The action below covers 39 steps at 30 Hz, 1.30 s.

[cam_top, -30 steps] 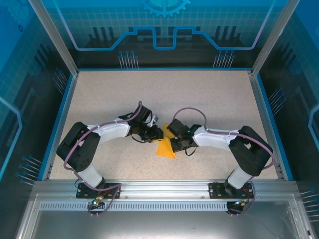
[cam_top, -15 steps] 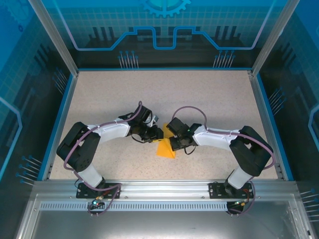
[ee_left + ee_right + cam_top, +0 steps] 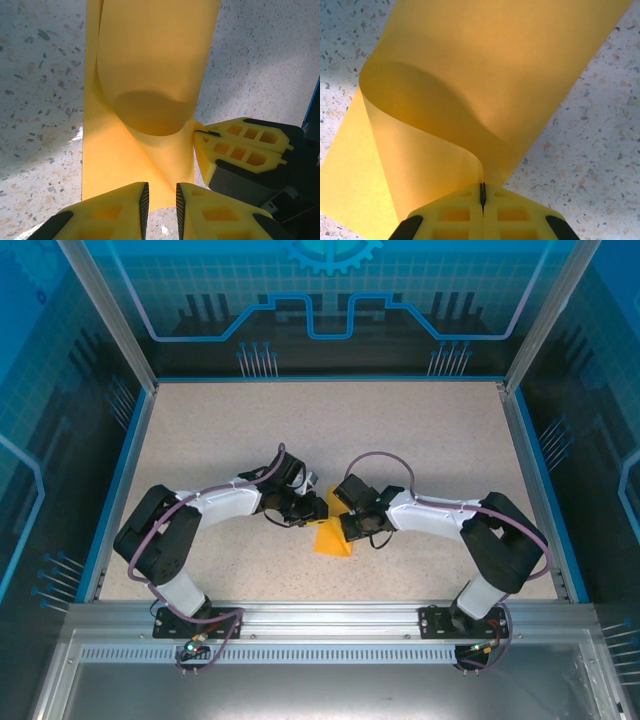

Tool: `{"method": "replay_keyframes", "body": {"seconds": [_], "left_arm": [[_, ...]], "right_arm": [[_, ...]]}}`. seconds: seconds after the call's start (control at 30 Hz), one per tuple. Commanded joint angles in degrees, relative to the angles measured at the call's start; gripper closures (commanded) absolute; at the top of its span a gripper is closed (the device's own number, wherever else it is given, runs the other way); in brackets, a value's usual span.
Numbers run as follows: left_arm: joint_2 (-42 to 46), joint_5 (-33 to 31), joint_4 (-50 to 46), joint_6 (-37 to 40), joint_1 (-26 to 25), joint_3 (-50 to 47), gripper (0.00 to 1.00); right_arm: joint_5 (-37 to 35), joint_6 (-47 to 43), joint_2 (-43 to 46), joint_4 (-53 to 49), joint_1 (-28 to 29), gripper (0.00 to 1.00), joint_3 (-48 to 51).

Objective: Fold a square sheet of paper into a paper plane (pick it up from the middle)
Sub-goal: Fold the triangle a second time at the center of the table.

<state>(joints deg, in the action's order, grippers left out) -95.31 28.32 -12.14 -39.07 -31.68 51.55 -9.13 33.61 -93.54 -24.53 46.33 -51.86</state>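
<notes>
Just nearside of the middle of the counter [image 3: 400, 430], the right pincer [image 3: 482, 192] clamps the curled-over square sheet of paper [image 3: 485, 65], the left pincer [image 3: 160, 195] slightly parted, so an uneven pull could skew the fold.

We look down on a pale speckled tabletop [image 3: 420, 440] framed by a blue rim [image 3: 128, 470], with an aluminium rail [image 3: 320, 615] along its near edge and a dull metal sheet [image 3: 300, 690] beyond that. Around it we see translucent blue panels [image 3: 330, 300] printed with a grid, circuit lines and a gear, held by slanting aluminium posts [image 3: 105, 315].
</notes>
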Motion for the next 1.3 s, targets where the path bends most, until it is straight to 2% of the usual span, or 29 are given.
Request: {"method": "replay_keyframes", "body": {"seconds": [0.0,0.97,1.27], "left_arm": [[-0.6,1.6,-0.1,0.0,-0.5,0.7,0.75],[-1.3,2.4,0.4,-0.3,-0.6,1.3,0.77],[-1.5,4.1,2.8,-2.6,-0.6,0.7,0.79]], "right_arm": [[0.2,0.9,1.0,-1.1,-0.8,0.95,0.4],[-0.5,1.6,-2.8,-1.1,-0.9,0.95,-0.3],[-0.5,1.9,-3.2,-1.2,-0.8,0.95,-0.1]]}}
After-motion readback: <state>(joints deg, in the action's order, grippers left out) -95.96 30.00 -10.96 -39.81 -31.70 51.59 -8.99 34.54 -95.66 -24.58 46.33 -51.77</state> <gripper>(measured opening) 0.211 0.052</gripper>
